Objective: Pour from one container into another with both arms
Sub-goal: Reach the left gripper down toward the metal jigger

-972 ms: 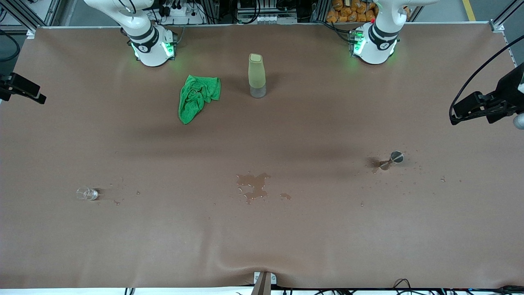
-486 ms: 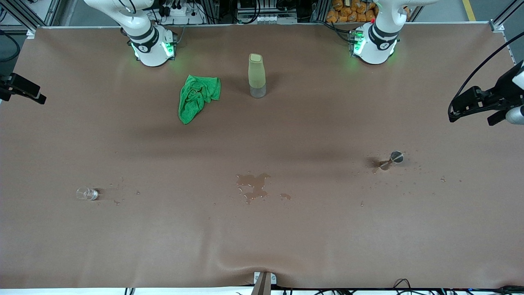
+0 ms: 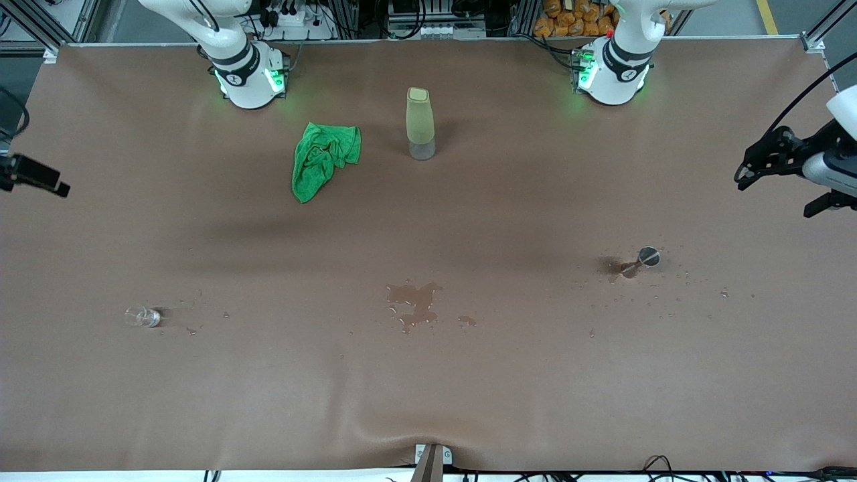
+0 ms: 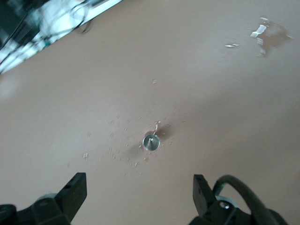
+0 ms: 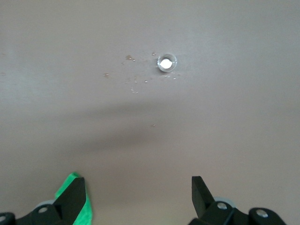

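The tiny clear glass cup [image 3: 142, 316] stands on the brown table toward the right arm's end; in the right wrist view the cup [image 5: 167, 62] sits far below my open right gripper [image 5: 137, 194], droplets beside it. The silvery metal jigger [image 3: 641, 260] stands toward the left arm's end. The left wrist view looks down on the jigger's round rim [image 4: 151, 140], ringed by droplets, well below my open left gripper [image 4: 139, 194]. Both grippers are high up at the table's two ends with nothing between their fingers.
A tall yellow-green bottle [image 3: 420, 124] stands near the arms' bases, with a crumpled green cloth [image 3: 323, 158] beside it. A spilled puddle [image 3: 415, 302] lies mid-table, between cup and jigger. The cloth's edge [image 5: 86, 211] shows by one right finger.
The left arm's hand has turned at the wrist, staying at the table's end. The right gripper has shifted slightly at its end. Cup, jigger, bottle and cloth have not moved.
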You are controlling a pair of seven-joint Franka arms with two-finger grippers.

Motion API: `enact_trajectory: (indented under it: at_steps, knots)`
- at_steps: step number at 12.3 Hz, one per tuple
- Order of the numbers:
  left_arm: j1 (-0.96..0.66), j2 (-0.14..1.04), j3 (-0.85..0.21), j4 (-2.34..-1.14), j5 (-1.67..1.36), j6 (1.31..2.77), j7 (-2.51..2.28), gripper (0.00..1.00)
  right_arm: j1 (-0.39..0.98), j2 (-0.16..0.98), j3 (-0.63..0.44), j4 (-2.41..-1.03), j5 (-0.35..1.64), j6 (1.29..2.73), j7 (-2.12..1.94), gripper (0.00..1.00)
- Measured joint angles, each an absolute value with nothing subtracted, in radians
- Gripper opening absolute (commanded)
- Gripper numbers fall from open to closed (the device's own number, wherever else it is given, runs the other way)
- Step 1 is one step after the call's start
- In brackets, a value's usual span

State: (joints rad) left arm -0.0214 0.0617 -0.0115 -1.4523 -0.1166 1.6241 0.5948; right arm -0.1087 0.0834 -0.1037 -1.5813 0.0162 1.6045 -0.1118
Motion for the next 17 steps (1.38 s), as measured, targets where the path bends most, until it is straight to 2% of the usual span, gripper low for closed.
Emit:
enact_trajectory:
  at_steps: [6,12,17]
  knots:
    - [0.064,0.086,0.004,-1.453,-0.391,1.625,1.153,1.0,-0.308,0.251,-0.106,-1.584,0.119,1.752,-0.494,1.0]
    - [0.157,0.135,0.005,-1.458,-0.66,1.618,1.533,1.0,-0.451,0.326,-0.107,-1.583,0.315,1.813,-0.922,1.0]
    - [0.214,0.22,0.005,-1.471,-0.856,1.545,1.746,1.0,-0.516,0.385,-0.107,-1.583,0.494,1.829,-1.247,1.0]
